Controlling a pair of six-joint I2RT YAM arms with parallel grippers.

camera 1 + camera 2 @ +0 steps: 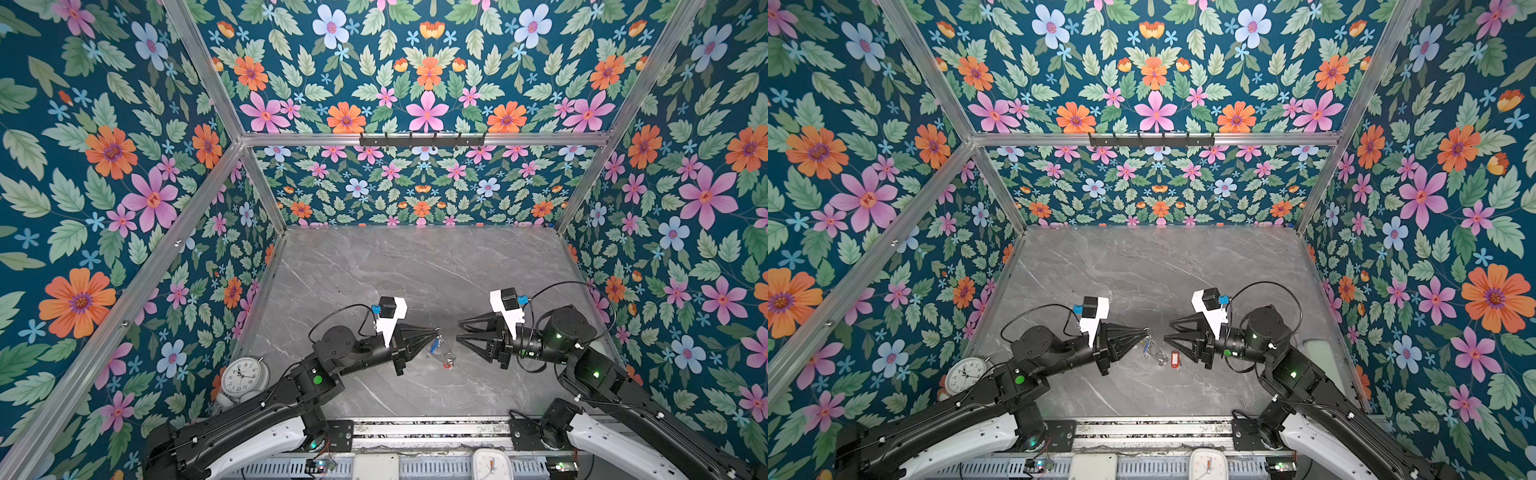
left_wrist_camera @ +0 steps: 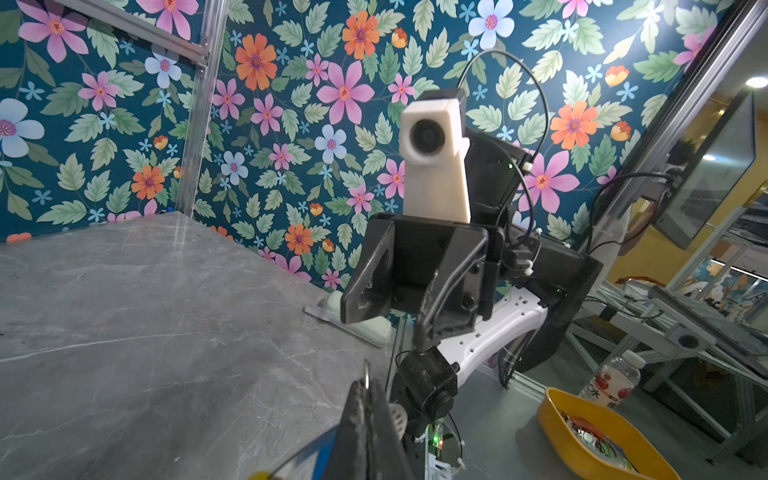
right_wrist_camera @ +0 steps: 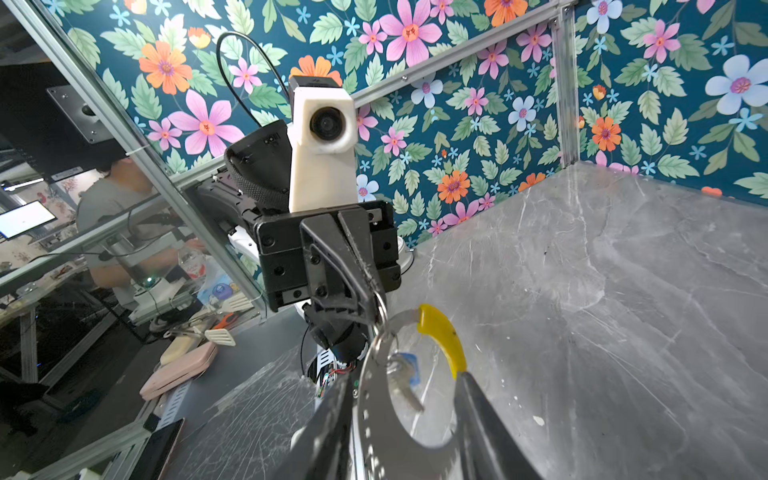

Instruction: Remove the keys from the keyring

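Grey marbled tabletop [image 1: 374, 270] lies under both arms. Your left claw [image 1: 437, 331] is pinched shut on the keyring [image 3: 370, 386], holding it up, while your right claw [image 1: 458, 331] stands part-open and empty. The wire looks light, stiff and slippery, so grip the yellow sleeve [image 3: 440, 332]. The blue-tagged key [image 3: 401, 374] dangles from the hoop, and the red-tagged key [image 1: 1174, 358] rests on the tabletop.

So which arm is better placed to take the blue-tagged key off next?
Right: the right end effector is open, facing the hanging keyring; the left end effector is shut on it, holding up the blue-tagged key.
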